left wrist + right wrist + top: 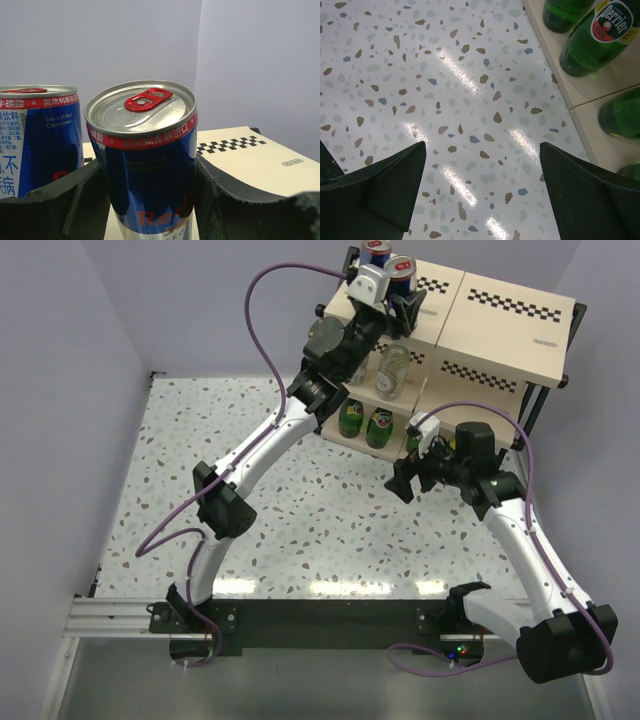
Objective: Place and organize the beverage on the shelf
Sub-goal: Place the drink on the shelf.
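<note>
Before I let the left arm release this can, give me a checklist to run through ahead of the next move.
1. Grip: left end effector closed on the held can, a finger on each side: ok.
2. That can upright: not ok, tilted.
3. Its base seated on the shelf: cannot tell, hidden by the fingers.
4. Gap to the second can: ok, apart.
5. Other arm: right end effector open, empty, over the table, clear of the green bottles: ok.
</note>
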`<state>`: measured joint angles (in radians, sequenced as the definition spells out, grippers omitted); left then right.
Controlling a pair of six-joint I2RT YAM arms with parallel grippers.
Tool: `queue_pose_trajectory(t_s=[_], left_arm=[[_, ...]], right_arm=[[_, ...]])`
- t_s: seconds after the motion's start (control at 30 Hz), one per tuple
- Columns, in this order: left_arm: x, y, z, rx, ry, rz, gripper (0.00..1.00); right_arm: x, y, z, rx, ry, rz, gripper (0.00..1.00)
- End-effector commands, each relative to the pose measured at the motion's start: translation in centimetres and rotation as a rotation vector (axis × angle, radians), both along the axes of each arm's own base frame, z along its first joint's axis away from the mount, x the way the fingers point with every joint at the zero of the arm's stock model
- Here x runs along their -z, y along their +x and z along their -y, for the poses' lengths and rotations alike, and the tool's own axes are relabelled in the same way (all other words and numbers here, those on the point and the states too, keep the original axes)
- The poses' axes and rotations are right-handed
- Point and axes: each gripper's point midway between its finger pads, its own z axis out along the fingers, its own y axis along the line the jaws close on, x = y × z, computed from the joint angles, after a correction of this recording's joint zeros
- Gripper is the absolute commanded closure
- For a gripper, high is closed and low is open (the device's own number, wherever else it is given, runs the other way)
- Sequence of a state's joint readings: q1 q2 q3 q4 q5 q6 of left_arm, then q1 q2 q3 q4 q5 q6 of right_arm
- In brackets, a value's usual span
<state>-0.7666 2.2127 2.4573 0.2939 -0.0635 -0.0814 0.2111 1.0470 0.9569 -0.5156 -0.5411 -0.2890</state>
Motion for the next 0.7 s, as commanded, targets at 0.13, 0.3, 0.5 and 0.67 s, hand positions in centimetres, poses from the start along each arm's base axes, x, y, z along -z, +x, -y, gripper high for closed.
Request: queue_pose_trajectory(t_s=[0.13,0.3,0.5,0.67], left_arm=[[-2.62,-0.62,-0.86,-0.009,-0.045,0.083,0.34],[-2.21,-0.44,-0.65,-0.007,-0.038,0.077,0.32],[-2.10,-0.42,-0.59,-0.006,-0.035,0.075,0.32],[-2.02,-0.30,-0.60,-0.016,-0.038,0.078,0.40]], right_arm=[[-0.34,0.25,0.02,-0.001,-0.011,0.022,0.01],[-0.31,0.31,0.03,0.000,-0.012,0.022,0.01],[-0.34,0.32,0.08,0.002,-0.013,0.024,0.01],[-0.29,0.35,0.10,0.004,-0.014,0.023,0.01]])
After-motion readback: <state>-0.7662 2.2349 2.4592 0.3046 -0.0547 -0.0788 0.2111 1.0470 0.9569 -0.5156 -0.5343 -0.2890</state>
